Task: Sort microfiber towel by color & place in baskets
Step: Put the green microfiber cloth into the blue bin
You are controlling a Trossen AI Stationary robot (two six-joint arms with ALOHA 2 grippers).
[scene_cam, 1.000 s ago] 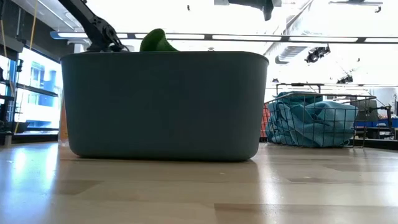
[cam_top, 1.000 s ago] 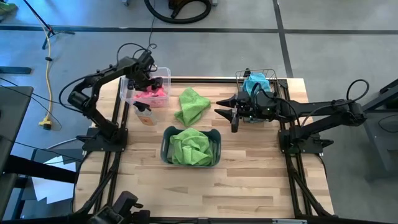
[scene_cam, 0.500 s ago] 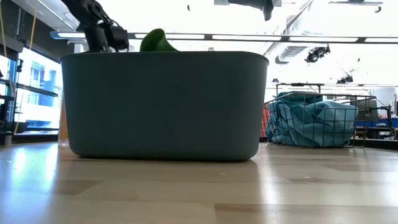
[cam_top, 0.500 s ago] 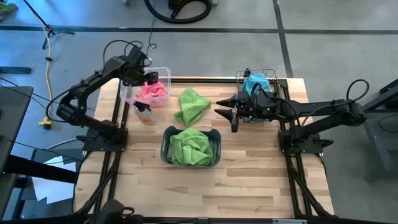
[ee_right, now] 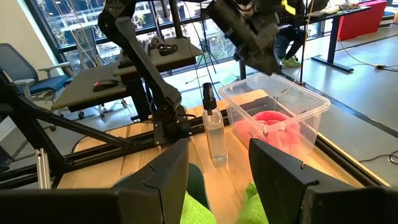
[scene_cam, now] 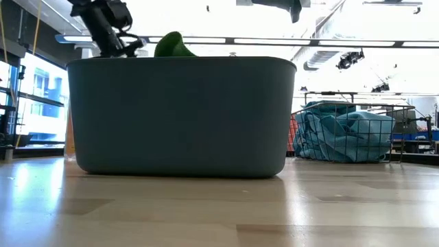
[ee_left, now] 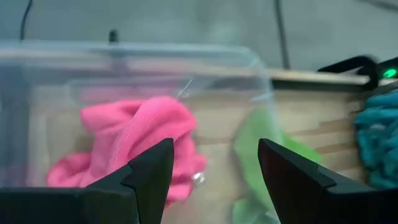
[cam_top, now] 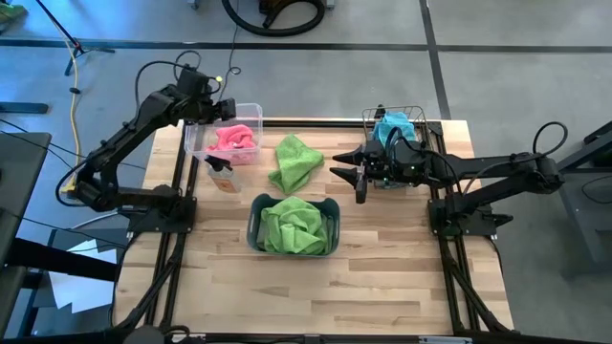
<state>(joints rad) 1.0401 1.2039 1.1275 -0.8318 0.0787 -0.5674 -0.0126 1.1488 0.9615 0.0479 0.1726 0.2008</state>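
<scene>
A clear plastic bin at the far left holds a pink towel, also seen in the left wrist view. My left gripper hovers open and empty above the bin's far-left corner. A loose green towel lies on the table's middle. A grey-blue tub near the middle holds green towels. A dark wire-mesh basket at the far right holds a blue towel. My right gripper is open and empty, between the basket and the loose green towel.
A clear spray bottle stands just near-side of the clear bin; it also shows in the right wrist view. The wooden table shows bare boards in its near half. Black frame rails run along its left and right sides.
My left gripper has risen out of the clear bin. The pink towel has stayed in the bin.
</scene>
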